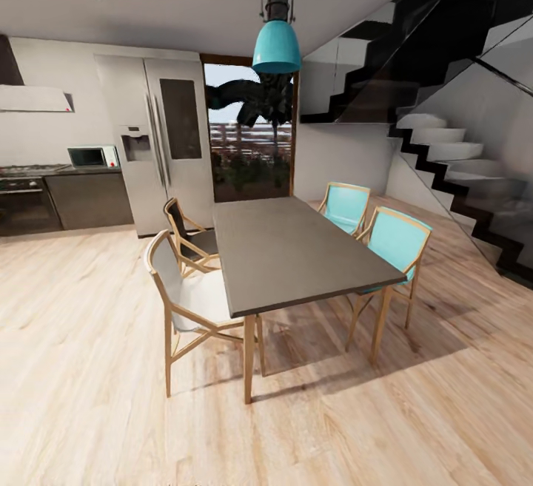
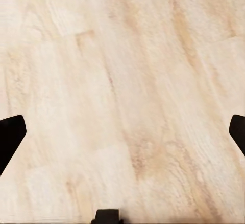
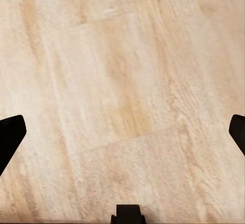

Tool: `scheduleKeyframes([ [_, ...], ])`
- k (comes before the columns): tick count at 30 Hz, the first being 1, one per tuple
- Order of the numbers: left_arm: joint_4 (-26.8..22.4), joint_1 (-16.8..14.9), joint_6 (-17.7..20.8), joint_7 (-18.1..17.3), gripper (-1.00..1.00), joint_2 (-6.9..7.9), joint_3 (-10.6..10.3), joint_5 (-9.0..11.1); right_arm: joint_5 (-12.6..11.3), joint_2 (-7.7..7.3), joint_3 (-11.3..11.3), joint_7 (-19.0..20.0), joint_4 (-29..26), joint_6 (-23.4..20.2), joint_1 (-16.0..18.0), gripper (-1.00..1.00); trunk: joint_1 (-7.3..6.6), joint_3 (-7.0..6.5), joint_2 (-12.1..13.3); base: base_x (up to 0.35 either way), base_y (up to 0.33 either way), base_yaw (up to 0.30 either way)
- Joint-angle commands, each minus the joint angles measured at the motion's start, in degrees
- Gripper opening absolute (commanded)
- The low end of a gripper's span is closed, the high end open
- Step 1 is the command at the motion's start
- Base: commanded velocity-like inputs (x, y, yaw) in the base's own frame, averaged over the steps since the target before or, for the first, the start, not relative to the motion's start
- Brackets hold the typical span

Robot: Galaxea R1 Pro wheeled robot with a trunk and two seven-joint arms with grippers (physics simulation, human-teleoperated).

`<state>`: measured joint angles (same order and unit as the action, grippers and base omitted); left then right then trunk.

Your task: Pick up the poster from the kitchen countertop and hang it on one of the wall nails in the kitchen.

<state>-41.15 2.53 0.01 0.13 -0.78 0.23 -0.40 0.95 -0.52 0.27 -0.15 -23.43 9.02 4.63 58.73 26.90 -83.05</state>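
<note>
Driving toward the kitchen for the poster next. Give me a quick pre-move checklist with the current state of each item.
1. Left gripper free of load: ok, fingers wide apart, wooden floor between them.
2. Right gripper free of load: ok, fingers wide apart over floor.
3. Kitchen countertop in sight: ok, far left of the head view, beside the fridge.
4. Poster located: cannot tell, the countertop is too far and small; a microwave stands on it.
5. Path to the kitchen: ok, open floor runs left of the dining table and its white chair.
6. Wall nail located: cannot tell, no dot is discernible on the walls.
</note>
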Motion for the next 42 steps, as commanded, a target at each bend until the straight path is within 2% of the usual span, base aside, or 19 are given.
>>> scheduleKeyframes([
  [1, -0.1, 0.0, 0.0, 0.0, 1.00, -0.01, 0.1, 0.0, 0.1, -0.01, 0.0, 0.0, 0.1, 0.5, 0.0, 1.00, 0.00, 0.05, 0.0, -0.003, -0.013, 0.285],
  [42, -0.1, 0.0, 0.0, 0.0, 1.00, -0.01, 0.3, 0.0, 0.1, -0.01, 0.1, 0.0, 0.2, 1.2, 0.0, 1.00, 0.00, 0.05, 0.0, 0.000, -0.001, 0.293],
])
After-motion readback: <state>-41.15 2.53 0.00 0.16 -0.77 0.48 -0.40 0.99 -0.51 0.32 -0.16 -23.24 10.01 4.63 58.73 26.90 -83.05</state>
